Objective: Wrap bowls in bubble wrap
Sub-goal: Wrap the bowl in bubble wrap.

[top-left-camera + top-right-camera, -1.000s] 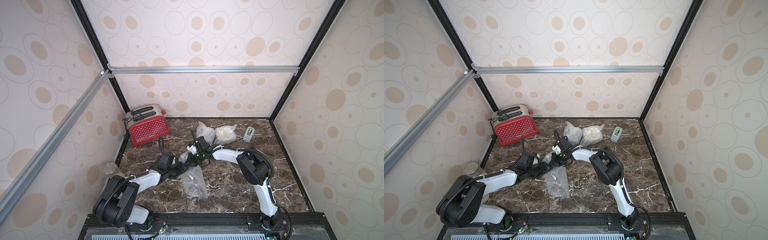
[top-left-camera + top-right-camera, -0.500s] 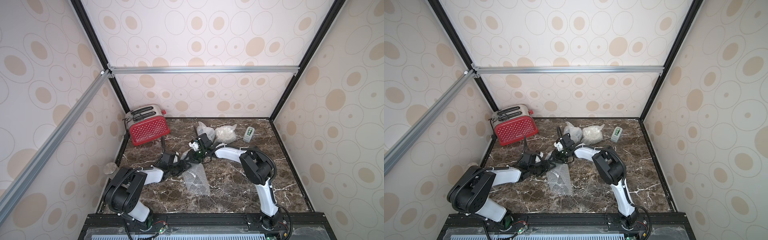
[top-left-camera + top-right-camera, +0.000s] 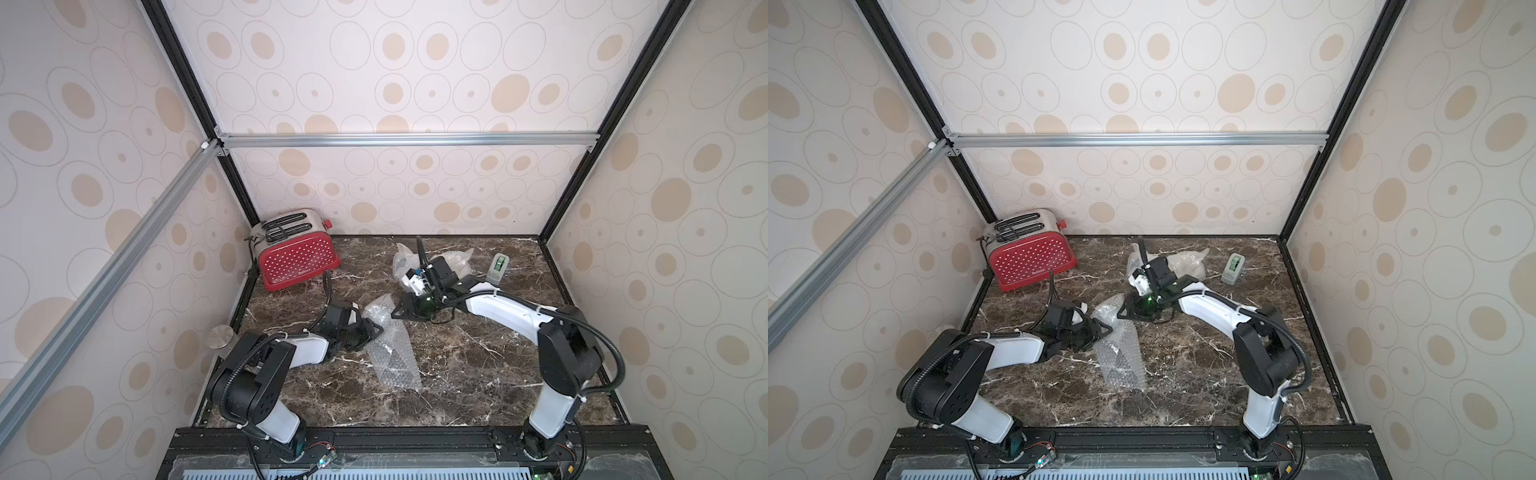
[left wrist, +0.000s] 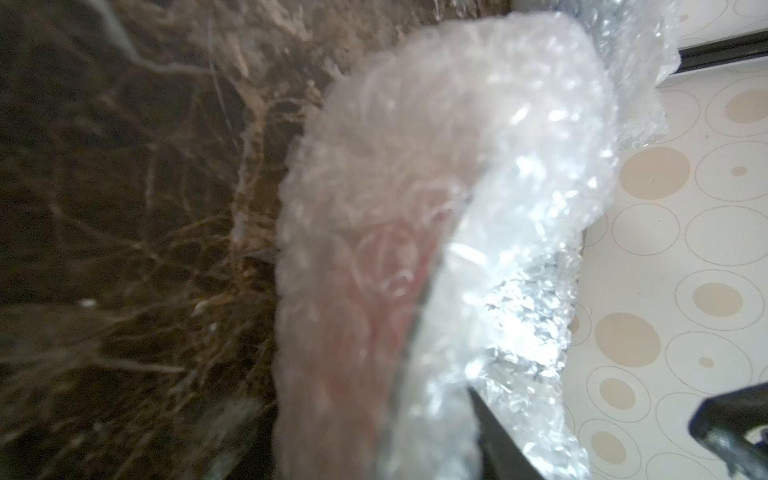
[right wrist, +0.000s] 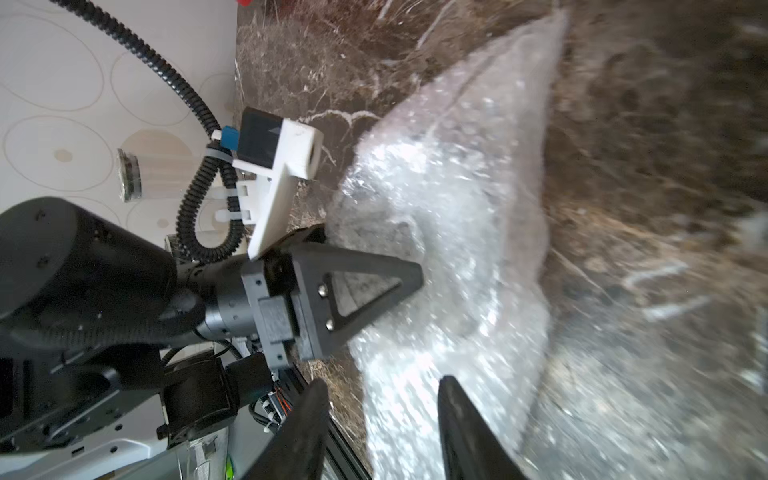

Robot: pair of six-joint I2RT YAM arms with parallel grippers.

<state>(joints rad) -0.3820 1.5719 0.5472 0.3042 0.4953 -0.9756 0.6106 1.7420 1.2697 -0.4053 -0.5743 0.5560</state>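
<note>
Marble desk (image 3: 478, 374), dark brown with white veins, as I see it in both top views.

- Bubble wrap sheet (image 3: 392, 353): mid-desk, running from the centre toward the front edge. The end nearer the back edge is bunched into a lump, and I cannot tell what is inside it.
- Left gripper (image 3: 373, 332): low at the lump's left side. The jaws are about half apart with wrap against them, and I cannot tell whether they clamp it.
- Right gripper (image 3: 397, 313): just right of the lump. Its fingers (image 5: 457, 415) are spread and pinch nothing.
- Two crumpled wrap bundles (image 3: 405, 259): at the back edge, near the middle.
- Red toaster (image 3: 297, 259): back left corner.
- Tape dispenser (image 3: 498, 268): near the back right corner.
- Open room: bare marble runs from the sheet to the right edge and along the front edge.
</note>
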